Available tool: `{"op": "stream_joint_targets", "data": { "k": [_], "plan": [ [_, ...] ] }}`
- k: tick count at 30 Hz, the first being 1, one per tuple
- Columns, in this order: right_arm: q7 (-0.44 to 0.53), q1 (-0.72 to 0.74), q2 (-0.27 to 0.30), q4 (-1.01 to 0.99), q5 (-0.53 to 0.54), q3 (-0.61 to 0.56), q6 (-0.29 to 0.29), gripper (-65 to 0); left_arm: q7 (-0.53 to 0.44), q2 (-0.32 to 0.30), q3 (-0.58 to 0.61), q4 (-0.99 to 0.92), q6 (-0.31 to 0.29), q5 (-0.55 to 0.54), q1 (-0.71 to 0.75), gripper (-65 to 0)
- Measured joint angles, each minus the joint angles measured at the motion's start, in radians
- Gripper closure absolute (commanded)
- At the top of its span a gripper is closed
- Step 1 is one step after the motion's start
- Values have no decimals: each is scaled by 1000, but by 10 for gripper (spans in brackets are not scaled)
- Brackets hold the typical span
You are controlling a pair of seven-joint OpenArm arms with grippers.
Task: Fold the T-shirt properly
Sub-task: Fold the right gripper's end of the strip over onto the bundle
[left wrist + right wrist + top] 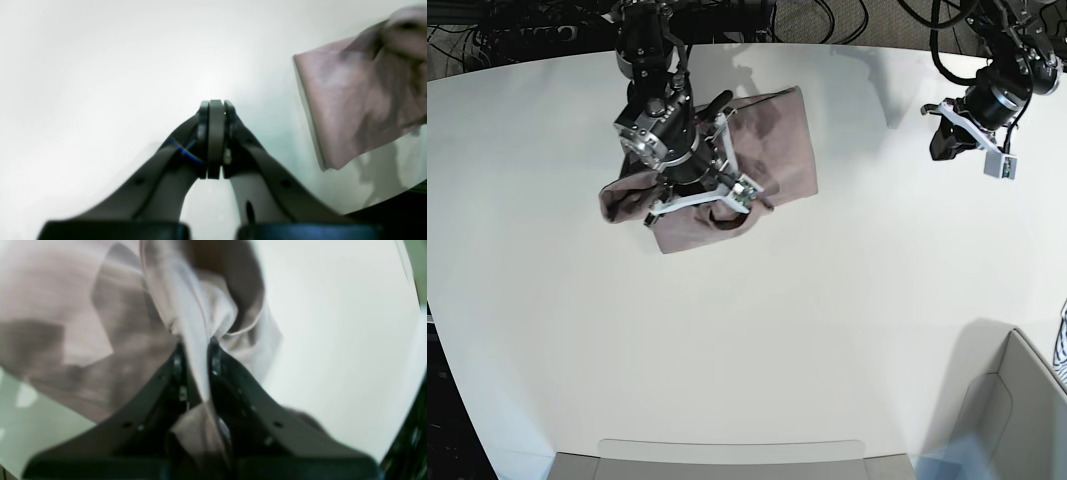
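The T-shirt (772, 150) lies bunched on the far part of the white counter (827, 330), its long axis slanting from the base view's lower left to upper right. The right claw (196, 351) is clamped on a fold of it. The left claw (216, 115) is closed, empty, well apart.

A white counter (827, 320) was seen spanning the base view. Grey bins were placed at its lower edge (727, 460) and lower right corner (1002, 420). Black cables (827, 20) were visible beyond its far edge.
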Motion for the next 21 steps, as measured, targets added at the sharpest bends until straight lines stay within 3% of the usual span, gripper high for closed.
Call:
{"op": "stream_joint_targets", "data": {
  "k": [1,3,4,8,16,21],
  "plan": [
    [3,3,0,-27,-5,-24,-10,0,0,0,0,0,0,0,0,0],
    [0,7,6,-90,-15,-72,-122,0,0,-3,0,0,0,0,0,0],
    [-1,11,11,-117,-14,-90,-134,0,-1,-3,0,0,0,0,0,0],
    [71,2,22,-172,-14,-145,-140,-19,0,-2,0,0,0,0,2,0],
    [134,4,20,-187,73,-257,-140,-223,0,0,0,0,0,0,6,0],
    [130,19,23,-185,123,-253,-139,-237,-1,0,0,0,0,0,6,0]
  ]
}}
